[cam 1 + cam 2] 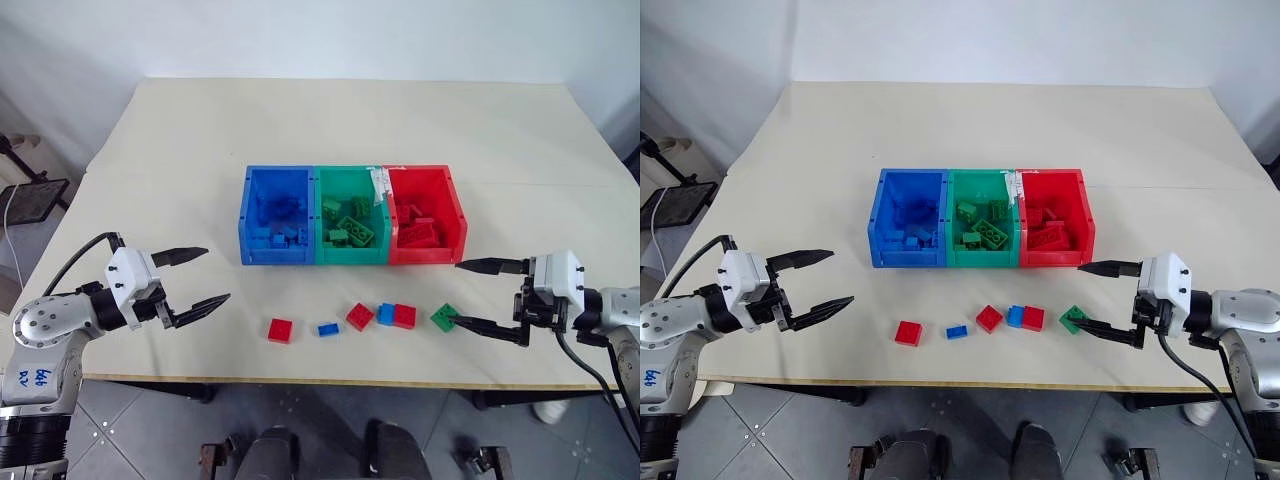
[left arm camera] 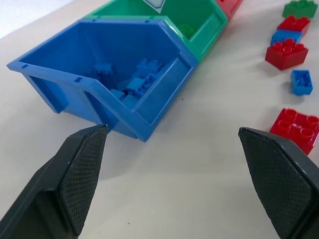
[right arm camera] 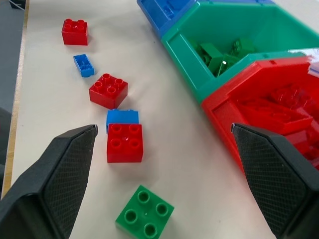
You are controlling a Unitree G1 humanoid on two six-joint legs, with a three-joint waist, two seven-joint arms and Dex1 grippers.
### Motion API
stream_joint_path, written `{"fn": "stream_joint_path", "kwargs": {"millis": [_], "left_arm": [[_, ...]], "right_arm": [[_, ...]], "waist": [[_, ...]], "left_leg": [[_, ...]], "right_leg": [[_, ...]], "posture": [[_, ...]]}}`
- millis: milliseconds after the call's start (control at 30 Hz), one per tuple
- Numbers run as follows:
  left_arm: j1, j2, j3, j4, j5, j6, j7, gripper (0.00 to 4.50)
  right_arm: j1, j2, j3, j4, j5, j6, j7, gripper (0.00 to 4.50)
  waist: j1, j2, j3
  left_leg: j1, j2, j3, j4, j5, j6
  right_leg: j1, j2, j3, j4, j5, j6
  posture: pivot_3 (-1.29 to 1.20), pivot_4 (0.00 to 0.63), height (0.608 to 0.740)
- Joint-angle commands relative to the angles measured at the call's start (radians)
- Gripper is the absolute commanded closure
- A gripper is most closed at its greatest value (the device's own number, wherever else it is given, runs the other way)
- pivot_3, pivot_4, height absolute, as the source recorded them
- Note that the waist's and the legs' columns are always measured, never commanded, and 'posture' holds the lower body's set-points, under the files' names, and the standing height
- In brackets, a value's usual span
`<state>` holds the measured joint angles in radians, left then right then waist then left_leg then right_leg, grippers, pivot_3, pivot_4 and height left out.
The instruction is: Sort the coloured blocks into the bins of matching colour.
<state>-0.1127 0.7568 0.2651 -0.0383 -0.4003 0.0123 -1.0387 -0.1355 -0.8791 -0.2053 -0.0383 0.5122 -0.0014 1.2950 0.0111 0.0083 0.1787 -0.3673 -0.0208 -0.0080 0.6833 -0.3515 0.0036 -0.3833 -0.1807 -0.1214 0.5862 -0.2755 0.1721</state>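
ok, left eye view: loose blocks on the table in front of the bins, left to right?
Red block → small blue block → red block → blue block → red block → green block, next to the right claw.

I see a blue bin, a green bin, a red bin, loose red, blue and green bricks, and a cream table.

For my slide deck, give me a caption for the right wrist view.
Open right gripper hovers over six loose blocks beside the bins.
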Motion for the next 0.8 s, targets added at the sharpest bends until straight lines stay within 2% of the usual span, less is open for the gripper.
{"fn": "stream_joint_path", "kwargs": {"millis": [33,233,433,567,700,800], "left_arm": [[0.002,0.02,-0.011,-0.043,-0.02,0.038,-0.017,0.03],[-0.06,-0.017,-0.151,-0.17,-0.063,0.155,-0.049,0.03],[-0.116,-0.071,-0.312,-0.339,-0.064,0.257,-0.034,0.03],[-0.14,-0.073,-0.349,-0.368,-0.117,0.382,-0.028,0.03],[-0.138,-0.067,-0.342,-0.331,-0.079,0.337,-0.043,0.03],[-0.113,-0.048,-0.301,-0.302,-0.064,0.294,-0.049,0.03]], "right_arm": [[0.021,-0.001,-0.062,-0.043,0.028,0.003,-0.014,0.0],[0.181,-0.032,-0.206,-0.043,0.007,-0.012,-0.022,0.0],[0.309,-0.042,-0.301,0.067,-0.054,-0.082,-0.001,0.0],[0.266,-0.035,-0.256,0.052,-0.043,-0.043,-0.023,0.0],[0.225,-0.034,-0.175,-0.003,-0.064,0.044,-0.061,0.0],[0.182,-0.014,-0.072,-0.083,-0.116,0.209,-0.196,0.0]], "waist": [[0.001,0.0,0.0],[0.027,-0.001,0.0],[0.021,-0.001,0.0],[0.006,0.0,0.0],[0.001,0.0,0.0],[0.009,0.0,0.0]], "left_leg": [[0.0,0.0,0.0,0.0,0.0,0.0],[0.0,-0.001,0.0,0.001,0.0,0.0],[0.001,-0.001,0.0,0.001,0.0,0.001],[0.003,0.0,0.002,0.001,0.0,0.001],[0.01,0.002,0.004,-0.001,-0.001,0.0],[0.01,0.001,0.004,-0.001,-0.001,0.0]], "right_leg": [[0.0,0.0,0.0,0.0,0.0,0.0],[0.001,-0.001,0.0,0.0,0.0,0.0],[0.003,0.0,0.0,-0.001,0.0,0.0],[0.003,0.0,0.002,-0.001,0.0,0.0],[0.008,0.001,0.004,-0.001,0.0,-0.001],[0.008,0.001,0.004,-0.002,0.0,-0.001]], "posture": [[0.0,0.15,0.74],[0.0,0.15,0.74],[0.0,0.15,0.74],[0.0,0.15,0.74],[0.0,0.15,0.74],[0.0,0.15,0.74]]}}
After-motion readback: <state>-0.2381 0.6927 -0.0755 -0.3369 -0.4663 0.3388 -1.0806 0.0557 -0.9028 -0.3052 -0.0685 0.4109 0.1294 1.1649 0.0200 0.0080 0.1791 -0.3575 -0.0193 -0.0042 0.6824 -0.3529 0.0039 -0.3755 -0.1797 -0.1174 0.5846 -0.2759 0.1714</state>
